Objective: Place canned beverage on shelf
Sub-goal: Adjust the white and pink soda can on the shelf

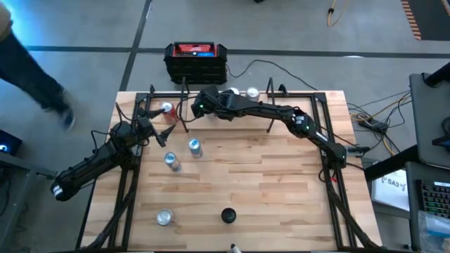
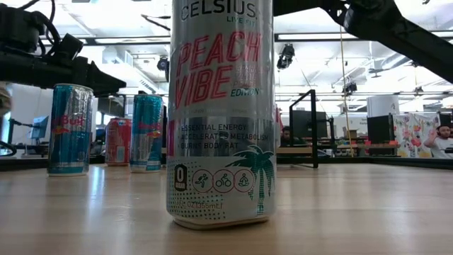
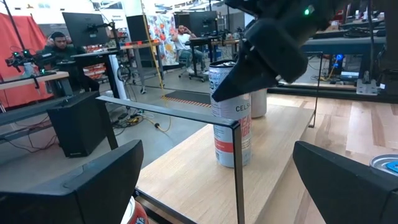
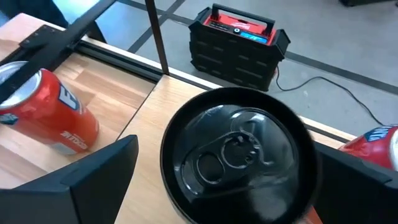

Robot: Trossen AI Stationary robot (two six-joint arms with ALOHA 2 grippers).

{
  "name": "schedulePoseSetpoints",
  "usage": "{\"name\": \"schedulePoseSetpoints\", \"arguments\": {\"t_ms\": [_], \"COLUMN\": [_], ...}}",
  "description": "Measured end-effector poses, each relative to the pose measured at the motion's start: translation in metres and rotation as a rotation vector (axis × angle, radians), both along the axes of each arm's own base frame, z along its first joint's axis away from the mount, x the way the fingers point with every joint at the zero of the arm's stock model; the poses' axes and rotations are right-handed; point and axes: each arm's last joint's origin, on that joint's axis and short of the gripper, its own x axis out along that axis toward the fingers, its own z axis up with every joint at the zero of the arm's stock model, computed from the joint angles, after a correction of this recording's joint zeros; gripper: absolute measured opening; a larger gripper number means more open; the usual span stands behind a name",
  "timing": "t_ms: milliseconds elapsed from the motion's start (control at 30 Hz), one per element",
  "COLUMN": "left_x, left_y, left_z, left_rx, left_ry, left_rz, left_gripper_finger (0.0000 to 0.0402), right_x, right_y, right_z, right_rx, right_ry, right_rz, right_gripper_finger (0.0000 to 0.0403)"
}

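the centre and right half of the light slatted wooden table [image 1: 281, 176] lie bare, giving open passage. the small light-wood shelf [image 1: 232, 105] with thin black rod uprights at the far edge is crowded: the right end effector [image 4: 217, 180] straddles a black-topped can [image 4: 239, 155] there, other cans stand beside it, and a rod crosses just in front. two blue-and-silver cans [image 1: 183, 154] stand near the left end effector [image 1: 163, 133]; a red can [image 1: 167, 109] lies just beyond it.
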Motion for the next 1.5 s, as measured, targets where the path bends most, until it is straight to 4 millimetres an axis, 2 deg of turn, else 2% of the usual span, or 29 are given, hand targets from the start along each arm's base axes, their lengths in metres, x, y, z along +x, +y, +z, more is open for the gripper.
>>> {"name": "schedulePoseSetpoints", "arguments": {"t_ms": [167,267,600,933,1500], "left_x": [0.000,0.000,0.000,0.000,0.000], "left_y": [0.000,0.000,0.000,0.000,0.000], "left_z": [0.000,0.000,0.000,0.000,0.000], "left_rx": [0.000,0.000,0.000,0.000,0.000], "left_ry": [0.000,0.000,0.000,0.000,0.000], "left_rz": [0.000,0.000,0.000,0.000,0.000], "left_gripper_finger": [0.0398,0.0398,0.0398,0.0398,0.0398], "right_x": [0.001,0.000,0.000,-0.002,-0.009], "right_y": [0.000,0.000,0.000,-0.002,-0.028], "right_z": [-0.002,-0.003,-0.003,-0.003,0.000], "right_rx": [0.004,0.012,0.013,-0.014,-0.025], "right_ry": [-0.008,-0.019,-0.008,0.003,-0.018], "right_rz": [-0.019,-0.033,-0.034,-0.063,-0.119], "right_gripper_finger": [0.0397,0.0380,0.0240,0.0240,0.0240]}}
